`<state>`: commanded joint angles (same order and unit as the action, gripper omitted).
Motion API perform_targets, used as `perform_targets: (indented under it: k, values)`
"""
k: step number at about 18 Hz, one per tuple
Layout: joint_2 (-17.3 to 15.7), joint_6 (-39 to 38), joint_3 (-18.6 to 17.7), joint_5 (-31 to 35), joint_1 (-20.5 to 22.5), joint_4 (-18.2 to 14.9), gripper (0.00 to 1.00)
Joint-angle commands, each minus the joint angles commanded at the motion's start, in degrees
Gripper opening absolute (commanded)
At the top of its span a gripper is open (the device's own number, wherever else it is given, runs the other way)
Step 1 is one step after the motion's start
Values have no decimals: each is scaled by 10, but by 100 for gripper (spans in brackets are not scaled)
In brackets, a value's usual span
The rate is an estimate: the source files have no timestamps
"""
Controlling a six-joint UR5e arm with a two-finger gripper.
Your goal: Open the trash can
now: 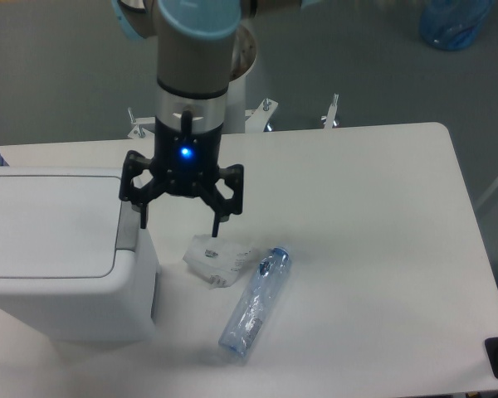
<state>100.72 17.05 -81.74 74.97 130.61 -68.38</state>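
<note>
The trash can [54,249] is a large white boxy bin at the left of the table, its flat lid [50,224] down. A grey push tab [128,225] sits on its right edge. My gripper [179,222] hangs just right of the bin, open and empty, with a blue light on its body. Its left fingertip [143,220] is beside or just above the grey tab; I cannot tell if it touches. Its right fingertip [217,230] is above the crumpled white wrapper [216,259].
A clear plastic bottle [256,305] lies on the table right of the bin, next to the wrapper. The white table [373,249] extends to the right. Clamps [334,110] stand at the table's far edge. A blue bag [455,23] lies on the floor at the top right.
</note>
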Motion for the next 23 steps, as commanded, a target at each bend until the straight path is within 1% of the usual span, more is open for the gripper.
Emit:
perform_targets:
  k: [10, 23]
  values:
    - [4, 0, -1, 1, 0, 0, 100]
    - [3, -1, -11, 0, -1, 0, 100]
